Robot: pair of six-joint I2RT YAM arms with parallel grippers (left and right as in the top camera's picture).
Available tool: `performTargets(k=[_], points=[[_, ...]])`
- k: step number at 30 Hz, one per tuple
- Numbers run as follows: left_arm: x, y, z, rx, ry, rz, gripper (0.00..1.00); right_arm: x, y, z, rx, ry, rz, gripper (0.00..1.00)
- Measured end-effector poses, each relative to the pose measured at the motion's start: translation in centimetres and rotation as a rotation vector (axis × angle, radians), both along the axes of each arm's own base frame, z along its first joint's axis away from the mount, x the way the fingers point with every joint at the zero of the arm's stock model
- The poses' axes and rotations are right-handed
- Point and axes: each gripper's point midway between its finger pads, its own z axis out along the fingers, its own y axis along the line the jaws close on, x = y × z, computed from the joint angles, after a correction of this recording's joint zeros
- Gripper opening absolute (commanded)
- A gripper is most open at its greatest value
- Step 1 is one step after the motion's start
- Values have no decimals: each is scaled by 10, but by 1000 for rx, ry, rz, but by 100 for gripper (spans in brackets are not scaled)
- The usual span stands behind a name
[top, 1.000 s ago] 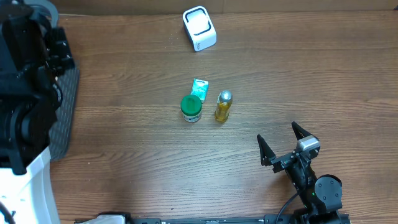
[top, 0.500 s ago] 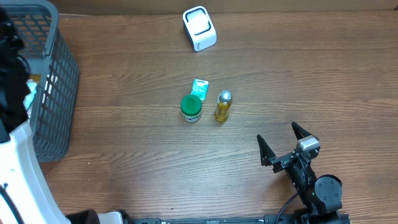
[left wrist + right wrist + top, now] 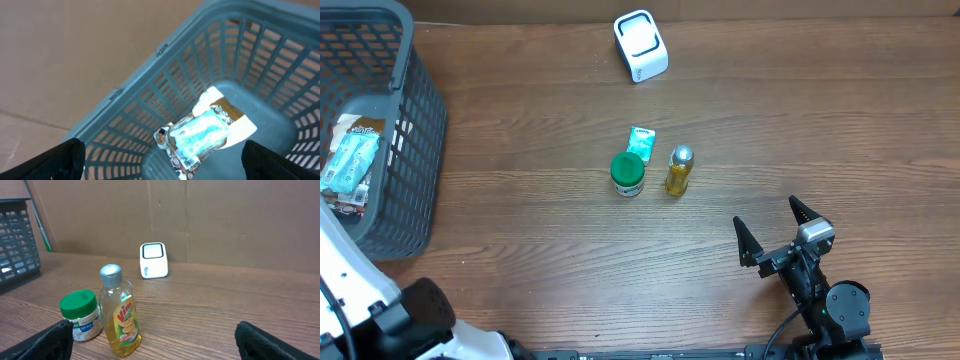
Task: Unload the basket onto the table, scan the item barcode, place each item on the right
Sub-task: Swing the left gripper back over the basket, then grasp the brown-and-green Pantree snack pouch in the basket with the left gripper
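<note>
A brown wooden surface (image 3: 520,260) is seen from above. Near its middle, three small things are set close together. A jar with a green lid (image 3: 627,174) is stood upright. A yellow bottle with a silver cap (image 3: 679,170) is stood just beside it, to its right in the overhead view. The two do not touch. A little teal packet (image 3: 641,140) is laid flat just behind the jar, toward the far edge. A white scanner box (image 3: 640,45) is set well apart from them, near the far edge.

The right hand (image 3: 764,211) is held low near the front edge, well apart from the bottle. Its two black fingers are spread wide, and nothing is held between them. In the right wrist view, the bottle (image 3: 119,315) and the jar (image 3: 80,316) are seen in front of the right hand (image 3: 152,327). The bottle's yellow label is turned toward the camera. The scanner box (image 3: 153,260) is seen farther back, in front of a cardboard wall (image 3: 225,220).

A grey basket (image 3: 425,140) is stood at the left edge of the surface. On its floor, a light blue pack (image 3: 348,162) is laid on top of a brown and white one.

In the left wrist view, the left hand (image 3: 161,150) is held above the basket (image 3: 150,90) and pointed down into it. Its fingers are spread wide at the two bottom corners, and nothing is pinched. The light blue pack (image 3: 200,132) is seen below, between them.
</note>
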Motion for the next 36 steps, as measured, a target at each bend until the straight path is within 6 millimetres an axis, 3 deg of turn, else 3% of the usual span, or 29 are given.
performTargets(k=[4, 8, 13, 19, 25, 36], points=[[13, 12, -30, -63, 50, -56, 100, 0, 0, 0, 0, 1, 0, 100], [30, 16, -73, -138, 129, -144, 100, 0, 0, 0, 0, 0, 0, 100], [49, 14, -148, -257, 263, -245, 100, 0, 0, 0, 0, 0, 0, 100], [53, 15, -229, -360, 415, -281, 100, 0, 0, 0, 0, 0, 0, 100], [55, 21, -270, -379, 507, -297, 100, 0, 0, 0, 0, 0, 0, 100], [53, 27, -316, -399, 607, -319, 100, 0, 0, 0, 0, 0, 0, 100]])
